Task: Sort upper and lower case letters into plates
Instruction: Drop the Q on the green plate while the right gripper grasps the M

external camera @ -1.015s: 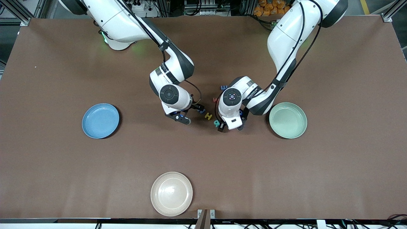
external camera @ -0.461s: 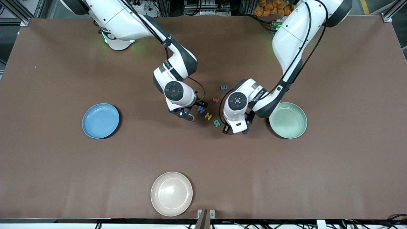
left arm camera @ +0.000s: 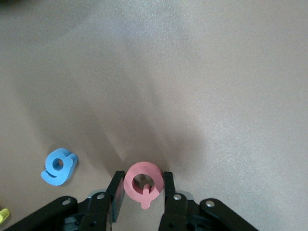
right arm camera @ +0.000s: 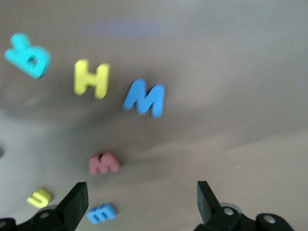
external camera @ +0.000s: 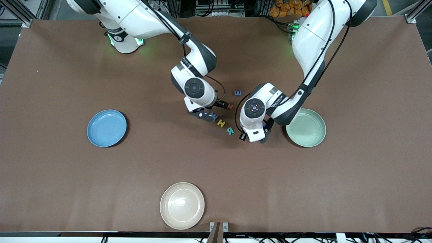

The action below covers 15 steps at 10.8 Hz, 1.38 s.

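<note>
Plates are showing up sky blue (external camera: 106,128), mint green (external camera: 305,127) and cream (external camera: 182,205) on a brown table (external camera: 67,175). Letters are looking bright: yellow H (right arm camera: 91,79), blue M (right arm camera: 144,98), teal R (right arm camera: 28,56), red Q (left arm camera: 143,179), blue g (left arm camera: 58,166), yellow u (right arm camera: 39,197).

Left gripper (left arm camera: 143,186) low at the table near the mint plate's end, wrist pointing down, fingers (left arm camera: 117,190) pinched on the red Q (left arm camera: 143,179); right gripper (right arm camera: 139,204) low mid-table, wrist down, jaws spread wide, holding nothing.
</note>
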Available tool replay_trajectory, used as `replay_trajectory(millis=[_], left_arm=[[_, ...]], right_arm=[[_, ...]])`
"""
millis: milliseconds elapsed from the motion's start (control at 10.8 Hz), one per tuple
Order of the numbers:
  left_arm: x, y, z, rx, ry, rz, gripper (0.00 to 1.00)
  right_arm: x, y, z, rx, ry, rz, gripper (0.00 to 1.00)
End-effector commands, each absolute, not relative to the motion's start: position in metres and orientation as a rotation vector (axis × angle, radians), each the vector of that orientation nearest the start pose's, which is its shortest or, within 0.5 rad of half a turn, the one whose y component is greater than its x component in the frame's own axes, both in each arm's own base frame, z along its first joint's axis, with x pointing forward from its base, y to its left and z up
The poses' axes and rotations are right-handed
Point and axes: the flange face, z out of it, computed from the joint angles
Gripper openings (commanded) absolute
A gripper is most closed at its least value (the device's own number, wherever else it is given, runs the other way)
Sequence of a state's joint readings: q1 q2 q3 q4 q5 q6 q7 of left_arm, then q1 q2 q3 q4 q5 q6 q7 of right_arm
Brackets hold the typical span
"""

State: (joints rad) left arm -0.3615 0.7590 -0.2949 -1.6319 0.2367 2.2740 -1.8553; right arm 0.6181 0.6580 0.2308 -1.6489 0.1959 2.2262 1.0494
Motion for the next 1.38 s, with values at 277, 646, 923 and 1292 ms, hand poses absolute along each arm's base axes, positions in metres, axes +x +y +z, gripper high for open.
replay_trajectory(millis=[277,646,923,1292], left_arm=[[0.577,-0.338,0.244,-2.693,-1.421,0.221,0.36],[0.609,-0.242,0.265,-2.742,-1.211,0.300,0.36],[0.617,-0.184,0.252,-2.755,-1.140,0.343,0.37],[0.596,-0.146,0.235,-2.741,-1.115,0.349,0.43]], right_arm=[[0.448,0.543,0.228,-3.027,0.367,0.264,0.98],[0.436,0.580,0.213,-3.083,0.207,0.114,0.94],[0.433,0.584,0.198,-3.102,0.132,0.046,0.92],[0.435,0.582,0.192,-3.108,0.151,0.033,0.90]])
